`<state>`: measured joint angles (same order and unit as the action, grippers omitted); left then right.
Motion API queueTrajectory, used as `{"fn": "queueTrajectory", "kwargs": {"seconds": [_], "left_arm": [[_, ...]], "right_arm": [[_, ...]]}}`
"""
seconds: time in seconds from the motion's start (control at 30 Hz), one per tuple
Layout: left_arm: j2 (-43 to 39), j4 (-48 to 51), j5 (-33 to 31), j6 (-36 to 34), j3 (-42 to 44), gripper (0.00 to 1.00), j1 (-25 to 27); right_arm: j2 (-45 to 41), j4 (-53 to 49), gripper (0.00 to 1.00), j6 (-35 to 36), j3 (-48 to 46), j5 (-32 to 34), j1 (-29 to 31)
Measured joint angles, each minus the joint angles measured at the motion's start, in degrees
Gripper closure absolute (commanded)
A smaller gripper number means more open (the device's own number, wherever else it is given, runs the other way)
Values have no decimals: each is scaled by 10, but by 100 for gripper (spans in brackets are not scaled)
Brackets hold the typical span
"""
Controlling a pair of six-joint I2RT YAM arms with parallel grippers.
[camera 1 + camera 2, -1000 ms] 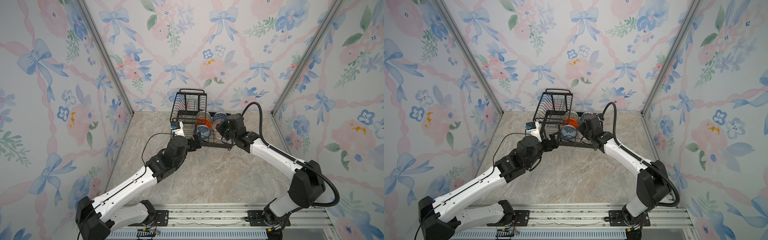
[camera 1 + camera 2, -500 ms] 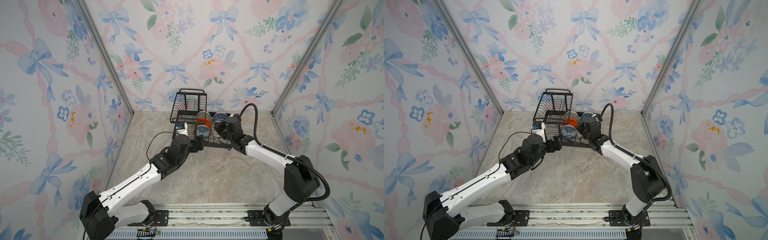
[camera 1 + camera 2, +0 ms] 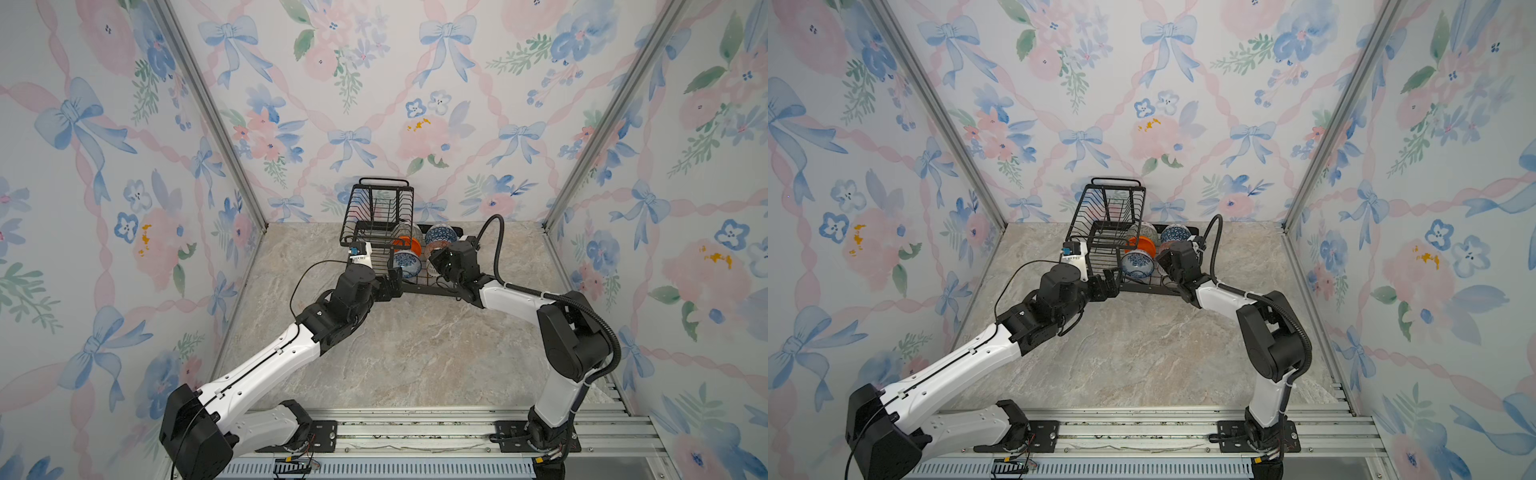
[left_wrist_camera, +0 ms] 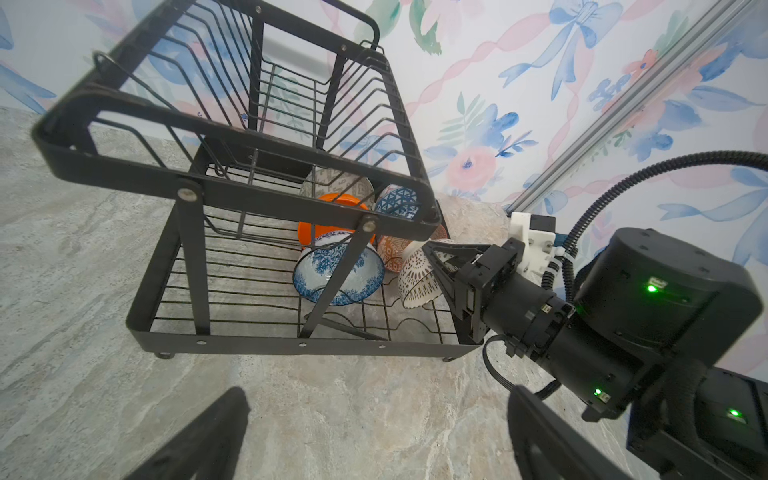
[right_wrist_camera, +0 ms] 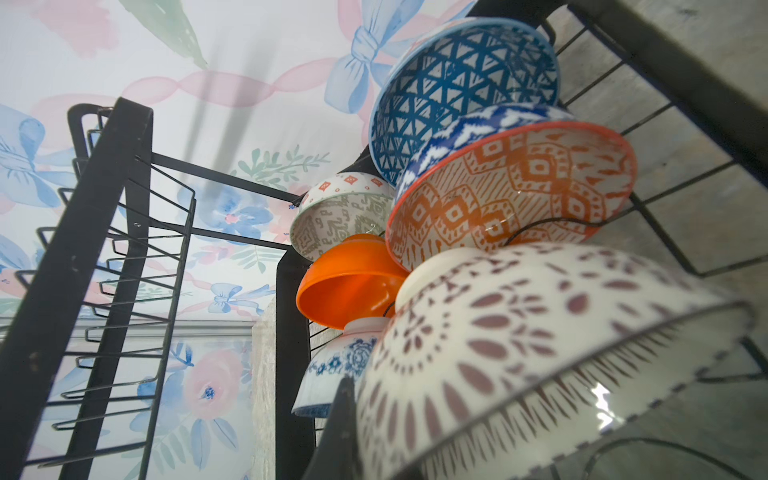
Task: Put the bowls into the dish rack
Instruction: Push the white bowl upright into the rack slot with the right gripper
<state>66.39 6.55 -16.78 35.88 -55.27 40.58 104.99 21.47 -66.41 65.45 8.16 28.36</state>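
Six glazed round bowls [image 3: 407, 264], tipped on edge at the right end of the lower tray [image 4: 257, 345] of the black wire dish rack [image 4: 195, 266]:
- plain orange bowl [image 4: 332, 203]
- blue-floral bowl [image 4: 361, 274]
- blue triangle bowl [image 4: 397, 201]
- pale green bowl [image 4: 332, 183], half hidden behind the upper basket [image 4: 270, 207]
- orange-red patterned bowl [image 4: 388, 249]
- white lattice bowl [image 4: 417, 278]

Rack at the far edge of the marbled surface [image 3: 415, 353]

Right gripper [image 4: 434, 259] clenched on the lattice bowl's rim, hiding most of that bowl in both top views

Left gripper [image 3: 392, 282] released, jaws wide, just short of the tray's near rail; both fingertips visible in the left wrist view
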Motion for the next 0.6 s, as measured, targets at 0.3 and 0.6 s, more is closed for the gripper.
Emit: {"fn": "queueTrajectory", "kwargs": {"seconds": [0.3, 0.6], "left_arm": [[25, 3, 26, -14, -9, 2, -23], [42, 4, 45, -23, -20, 2, -37]], "right_arm": [[54, 47, 100, -2, 1, -3, -2], [83, 71, 100, -1, 30, -5, -5]]}}
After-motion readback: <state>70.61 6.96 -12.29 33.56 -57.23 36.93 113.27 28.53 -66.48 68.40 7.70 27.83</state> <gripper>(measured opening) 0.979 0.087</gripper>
